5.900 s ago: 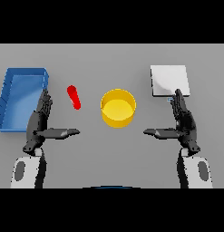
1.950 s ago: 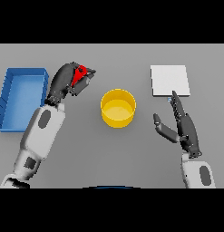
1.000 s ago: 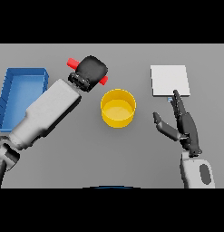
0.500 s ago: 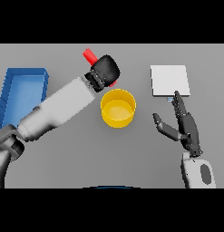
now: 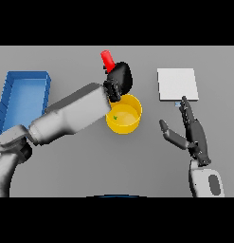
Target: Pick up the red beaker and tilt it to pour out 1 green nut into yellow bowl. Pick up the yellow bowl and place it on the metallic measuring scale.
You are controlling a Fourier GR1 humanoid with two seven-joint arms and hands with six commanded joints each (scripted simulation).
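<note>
Head view shows my left hand (image 5: 120, 78) clamped round the red beaker (image 5: 107, 60) just above the yellow bowl (image 5: 123, 114), which I judge light, stiff, best pinched at its rim, while my right hand (image 5: 193, 134) waits open beside it.

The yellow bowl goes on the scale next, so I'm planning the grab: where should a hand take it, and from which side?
Probably by the rim of the yellow bowl on its right side. The bowl stands upright and open-topped, so the wall is pinchable. The right hand waits open on that side, towards the metallic scale; the left hand holds the red beaker over it.
</note>
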